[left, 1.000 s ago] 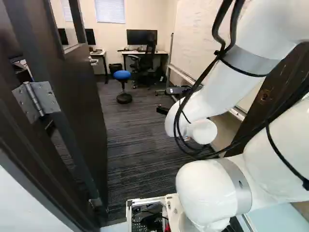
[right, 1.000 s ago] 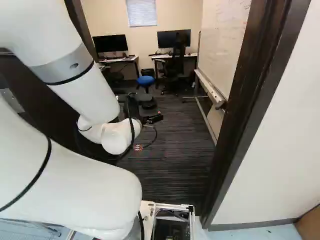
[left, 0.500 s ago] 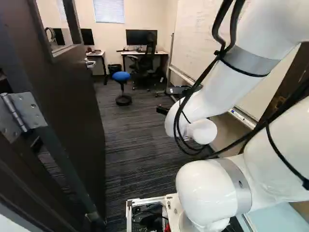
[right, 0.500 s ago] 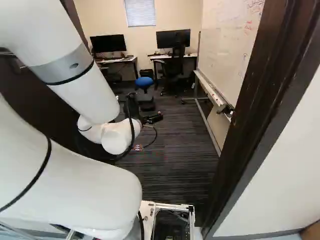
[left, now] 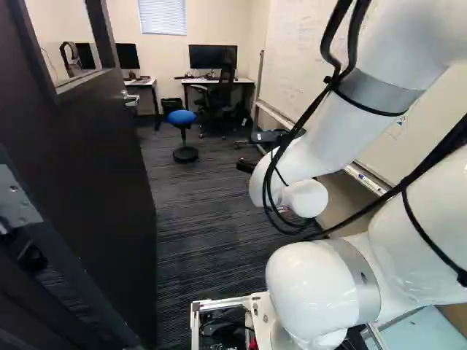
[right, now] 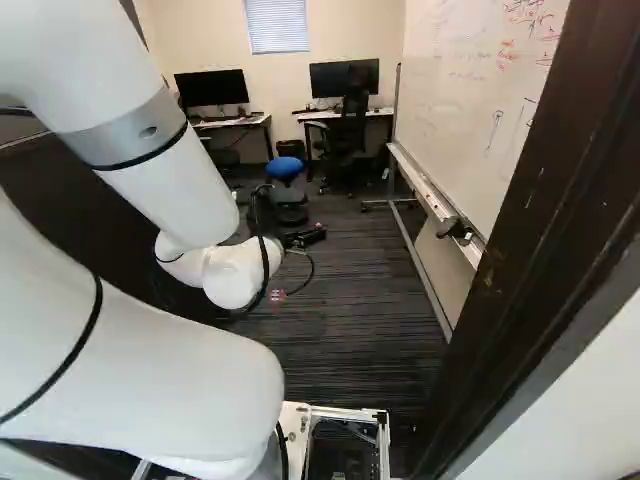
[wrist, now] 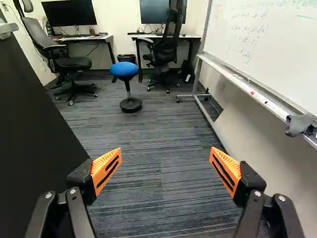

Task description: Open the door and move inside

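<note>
My gripper [right: 304, 238] points ahead into the room, low beyond the white arm in the right base view. In the wrist view the gripper [wrist: 166, 166] stands open, its orange pads wide apart with only carpet seen between them. The dark door [left: 98, 168] stands swung open along the left of the left base view. Its silver handle [left: 130, 99] is near the far edge, untouched. The wrist view shows the door [wrist: 32, 129] beside the finger on that side. The dark door frame [right: 545, 250] runs close on the right of the right base view.
Inside, a whiteboard [wrist: 267, 44] on a wheeled stand lines the right wall. A blue stool [wrist: 124, 69], office chairs [wrist: 166, 47] and desks [right: 235, 121] with monitors stand toward the back. Striped carpet [wrist: 163, 134] lies ahead of the gripper.
The base has moved forward through the doorway: hinge and frame slide outward and back in the base views, and more whiteboard shows. The arm holds its pose against its lowest joint.
</note>
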You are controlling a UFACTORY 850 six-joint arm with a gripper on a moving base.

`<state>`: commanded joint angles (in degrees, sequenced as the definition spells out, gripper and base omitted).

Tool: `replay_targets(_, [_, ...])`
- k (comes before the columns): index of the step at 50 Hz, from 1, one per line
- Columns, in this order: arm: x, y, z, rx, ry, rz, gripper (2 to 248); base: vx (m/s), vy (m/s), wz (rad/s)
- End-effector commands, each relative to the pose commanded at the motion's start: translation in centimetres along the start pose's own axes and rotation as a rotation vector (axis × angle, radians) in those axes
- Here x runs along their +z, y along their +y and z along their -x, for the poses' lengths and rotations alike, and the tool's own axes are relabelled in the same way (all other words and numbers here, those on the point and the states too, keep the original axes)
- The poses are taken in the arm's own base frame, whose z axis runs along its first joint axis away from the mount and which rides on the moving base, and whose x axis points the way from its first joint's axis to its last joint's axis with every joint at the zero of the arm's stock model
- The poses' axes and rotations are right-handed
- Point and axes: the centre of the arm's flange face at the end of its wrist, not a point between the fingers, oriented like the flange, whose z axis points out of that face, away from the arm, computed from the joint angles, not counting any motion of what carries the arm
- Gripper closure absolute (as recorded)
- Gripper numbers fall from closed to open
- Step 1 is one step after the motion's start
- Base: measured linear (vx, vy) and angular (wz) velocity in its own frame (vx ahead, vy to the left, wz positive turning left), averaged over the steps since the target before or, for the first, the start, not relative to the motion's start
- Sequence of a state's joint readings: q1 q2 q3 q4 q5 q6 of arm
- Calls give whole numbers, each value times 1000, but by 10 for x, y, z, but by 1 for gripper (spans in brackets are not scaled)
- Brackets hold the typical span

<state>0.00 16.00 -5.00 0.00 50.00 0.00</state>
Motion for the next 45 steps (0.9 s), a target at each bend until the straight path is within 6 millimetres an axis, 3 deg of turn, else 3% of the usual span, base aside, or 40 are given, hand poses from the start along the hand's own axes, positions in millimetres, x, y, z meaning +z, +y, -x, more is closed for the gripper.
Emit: replay_targets(45, [0, 0, 0, 0, 0, 0, 3, 149, -1, -15])
